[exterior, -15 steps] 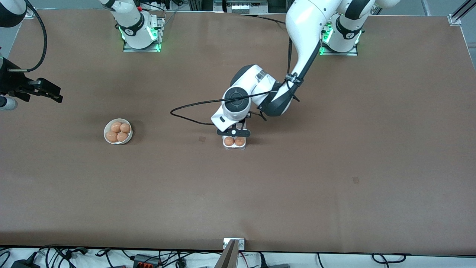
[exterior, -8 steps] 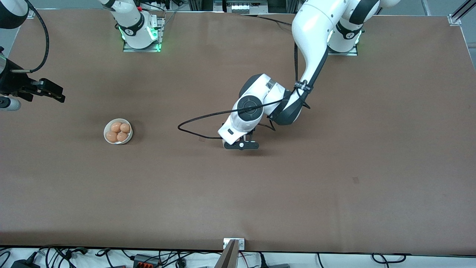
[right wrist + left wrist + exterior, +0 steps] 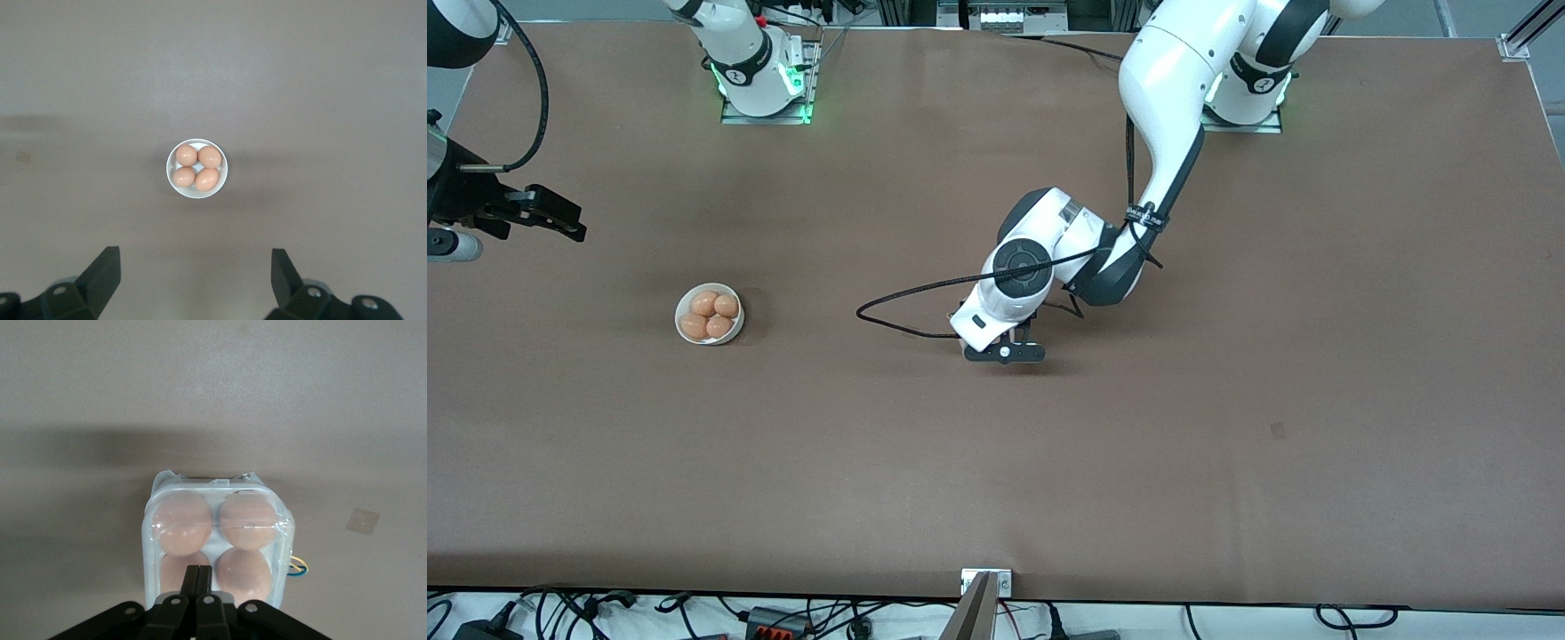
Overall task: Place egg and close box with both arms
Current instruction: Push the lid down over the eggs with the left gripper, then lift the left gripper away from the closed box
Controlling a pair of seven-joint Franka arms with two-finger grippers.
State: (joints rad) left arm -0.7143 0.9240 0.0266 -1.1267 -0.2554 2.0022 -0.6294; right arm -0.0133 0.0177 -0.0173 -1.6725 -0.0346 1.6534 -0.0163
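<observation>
Box (image 3: 217,540) hidden under left arm (image 3: 1049,258)

The work surface is a wide table (image 3: 1316,311) covered in matte brown material. Along its edge nearest the front camera, black cables (image 3: 783,613) lie on a pale floor. Lighting is even and diffuse, casting soft shadows.

Round white bowl (image 3: 710,314) on the brown paper-covered table (image 3: 1227,444), toward the right arm's end, holding four light-brown eggs (image 3: 197,167) packed close together, touching. Small faint square patch of tape (image 3: 363,519) stuck flat on the table surface. Another such small dark mark (image 3: 1278,430) toward the left arm's end, nearer the front camera, well apart from the bowl.
</observation>
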